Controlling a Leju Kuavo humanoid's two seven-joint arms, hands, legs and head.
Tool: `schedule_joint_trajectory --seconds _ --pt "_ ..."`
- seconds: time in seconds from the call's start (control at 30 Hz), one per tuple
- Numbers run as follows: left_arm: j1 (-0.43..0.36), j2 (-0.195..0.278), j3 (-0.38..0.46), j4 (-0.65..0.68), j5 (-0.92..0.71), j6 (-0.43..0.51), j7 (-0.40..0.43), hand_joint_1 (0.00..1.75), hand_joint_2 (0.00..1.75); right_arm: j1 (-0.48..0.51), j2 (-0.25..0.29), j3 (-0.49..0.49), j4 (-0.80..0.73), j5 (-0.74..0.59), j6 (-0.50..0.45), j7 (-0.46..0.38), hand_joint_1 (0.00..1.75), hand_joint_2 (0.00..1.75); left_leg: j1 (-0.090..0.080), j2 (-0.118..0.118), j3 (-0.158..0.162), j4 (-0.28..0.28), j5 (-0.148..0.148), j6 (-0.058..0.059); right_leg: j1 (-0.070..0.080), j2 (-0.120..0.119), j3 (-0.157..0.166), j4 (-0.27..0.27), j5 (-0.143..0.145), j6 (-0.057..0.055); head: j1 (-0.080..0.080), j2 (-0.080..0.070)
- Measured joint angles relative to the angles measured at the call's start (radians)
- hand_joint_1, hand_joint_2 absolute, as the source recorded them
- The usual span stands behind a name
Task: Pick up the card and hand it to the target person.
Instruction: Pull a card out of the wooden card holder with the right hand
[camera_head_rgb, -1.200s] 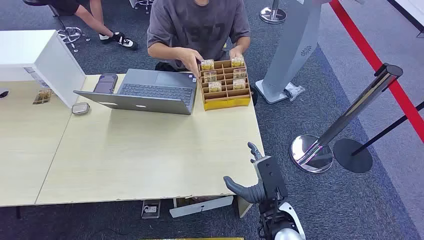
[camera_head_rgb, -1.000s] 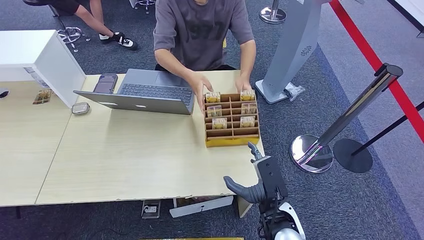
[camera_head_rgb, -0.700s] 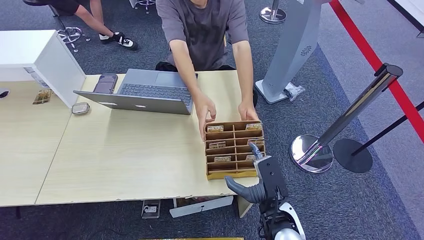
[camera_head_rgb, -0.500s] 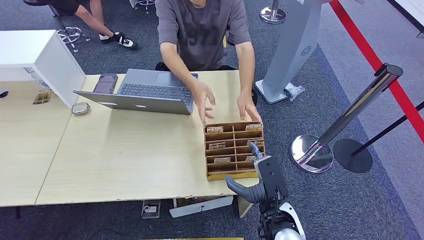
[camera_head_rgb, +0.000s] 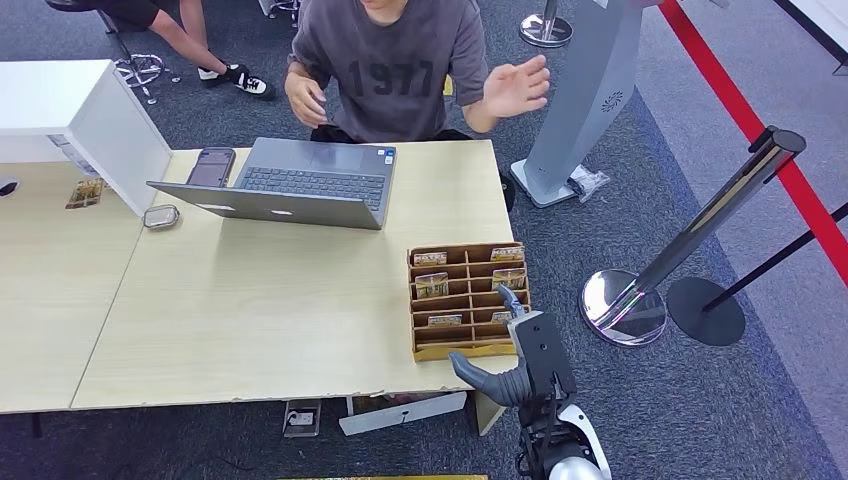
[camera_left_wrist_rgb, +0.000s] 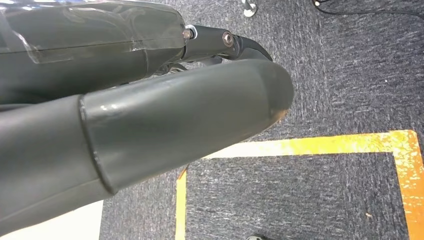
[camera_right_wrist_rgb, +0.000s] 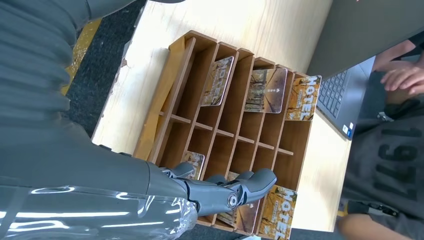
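1. Card (camera_head_rgb: 432, 285): several cards stand in the slots of a wooden organiser box (camera_head_rgb: 462, 344) at the near right corner of the desk (camera_head_rgb: 250, 310). In the right wrist view two of them read "HOTEL" (camera_right_wrist_rgb: 304, 97).
2. The right hand (camera_head_rgb: 520, 350) hangs at the desk's near edge, just beside the box's right end. Its fingers (camera_right_wrist_rgb: 245, 187) are spread above the box's slots and hold nothing; the thumb sticks out to the side.
3. The left hand (camera_left_wrist_rgb: 150, 115) hangs over dark carpet with a yellow floor marking (camera_left_wrist_rgb: 320, 145). Whether its fingers are apart or closed, I cannot tell.
4. A person in a grey shirt (camera_head_rgb: 400, 70) sits at the far side of the desk with both hands raised, well apart from the box.
5. An open laptop (camera_head_rgb: 290, 185) lies in front of the person, with a phone (camera_head_rgb: 211, 166) beside it.
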Motion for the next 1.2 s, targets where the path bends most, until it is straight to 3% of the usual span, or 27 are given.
schedule_joint_trajectory --seconds 1.2 --pt "0.0 -0.005 0.032 -0.003 0.0 0.004 0.003 0.0 0.0 -0.009 0.0 0.0 0.0 0.015 0.008 0.008 0.0 1.75 0.0 0.0 0.0 0.0 0.0 0.0 0.0 0.0 0.0 0.0 0.0 0.0 0.0 0.0"
